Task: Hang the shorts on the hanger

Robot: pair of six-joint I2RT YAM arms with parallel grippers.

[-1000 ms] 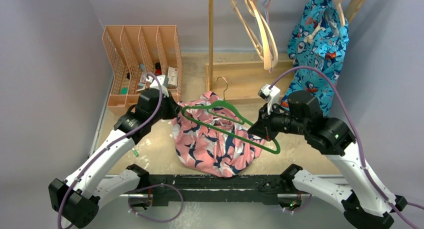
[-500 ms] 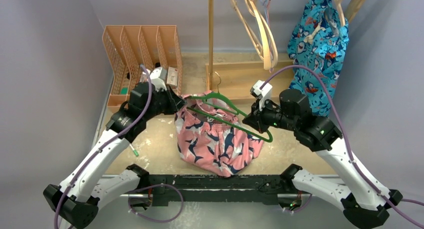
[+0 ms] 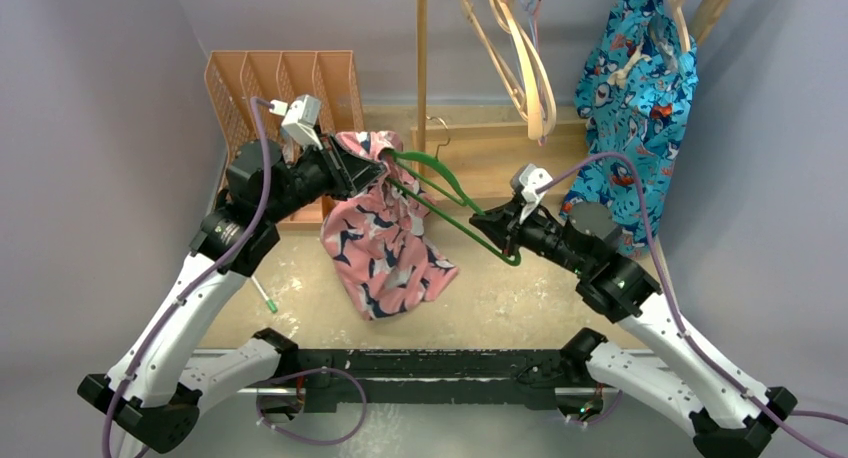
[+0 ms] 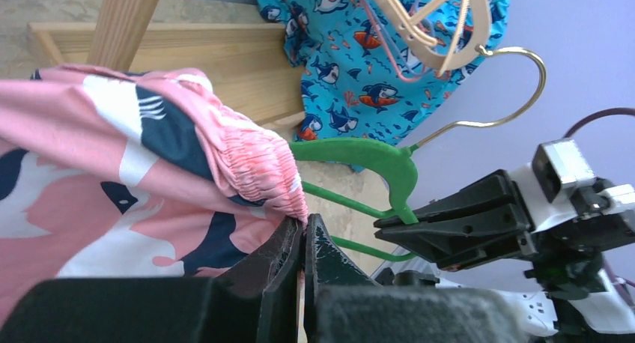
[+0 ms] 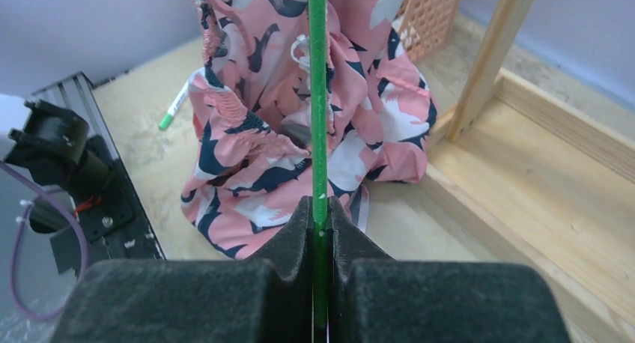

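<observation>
The pink shorts (image 3: 378, 240) with navy-and-white print hang in the air from my left gripper (image 3: 362, 174), which is shut on their elastic waistband (image 4: 258, 157). The green hanger (image 3: 452, 208) is held off the table by my right gripper (image 3: 497, 236), shut on its thin bar (image 5: 320, 118). The hanger's far arm reaches into the top of the shorts beside my left gripper (image 4: 304, 227); its metal hook (image 4: 494, 96) points away. In the right wrist view my right gripper (image 5: 320, 208) looks down the bar at the shorts (image 5: 299, 133) and their white drawstring.
An orange file rack (image 3: 275, 98) stands at the back left. A wooden stand (image 3: 480, 153) with a post carries pale wooden hangers (image 3: 520, 58) and a bright blue printed garment (image 3: 635, 88). A green-capped marker (image 3: 265, 296) lies on the table.
My left gripper has lifted the shorts up and back to the left, off the table. My right gripper has moved the hanger back and left, and it now tilts up toward the shorts.
</observation>
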